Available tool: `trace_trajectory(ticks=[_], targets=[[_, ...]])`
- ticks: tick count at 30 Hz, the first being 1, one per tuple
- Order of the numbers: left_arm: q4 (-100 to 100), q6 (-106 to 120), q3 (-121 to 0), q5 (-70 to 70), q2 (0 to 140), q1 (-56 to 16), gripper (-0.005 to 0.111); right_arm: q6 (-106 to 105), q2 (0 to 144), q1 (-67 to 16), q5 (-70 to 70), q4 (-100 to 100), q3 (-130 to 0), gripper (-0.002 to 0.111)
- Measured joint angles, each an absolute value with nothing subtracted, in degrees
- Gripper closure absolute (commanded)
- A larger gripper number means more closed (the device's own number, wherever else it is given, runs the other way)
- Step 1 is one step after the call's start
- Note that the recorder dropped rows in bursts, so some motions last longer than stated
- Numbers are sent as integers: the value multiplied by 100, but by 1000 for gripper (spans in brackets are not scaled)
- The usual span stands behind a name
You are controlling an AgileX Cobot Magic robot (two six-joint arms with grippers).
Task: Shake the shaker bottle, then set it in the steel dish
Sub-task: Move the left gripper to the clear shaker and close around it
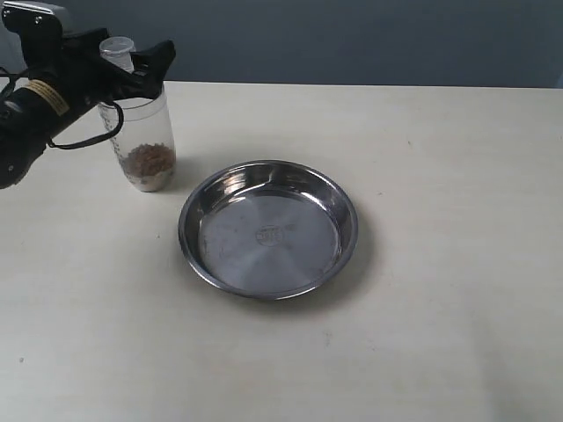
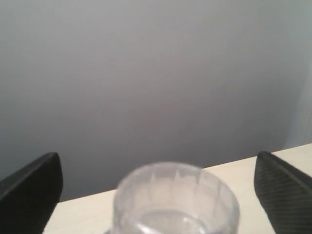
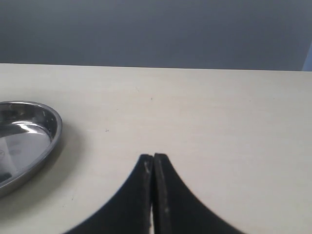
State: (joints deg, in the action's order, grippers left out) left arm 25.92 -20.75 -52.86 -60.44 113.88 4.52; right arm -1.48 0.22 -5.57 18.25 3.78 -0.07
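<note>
The shaker bottle stands upright on the table at the far left, brown granules pooled in its bottom. My left gripper is open and straddles its small cap. In the left wrist view the frosted cap sits between the two black fingers, which stand wide apart and clear of it; the gripper's middle lies just above the cap. The steel dish lies empty to the bottle's right and a little nearer. My right gripper is shut on nothing, with the dish's rim off to one side.
The cream table ends at a grey wall behind the bottle. The right arm does not appear in the exterior view.
</note>
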Motion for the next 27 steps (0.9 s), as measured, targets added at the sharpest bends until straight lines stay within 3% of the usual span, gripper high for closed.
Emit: trace_trajectory(ticks=[14,27], targets=[[3086,-1926,-5295,-6634,12020,452,2,-148,22,-557,1825,378,-7,109],[3342,-1903,-5295,-5843,12094,452,2,-148,22,-557,1825,378,-7,109]])
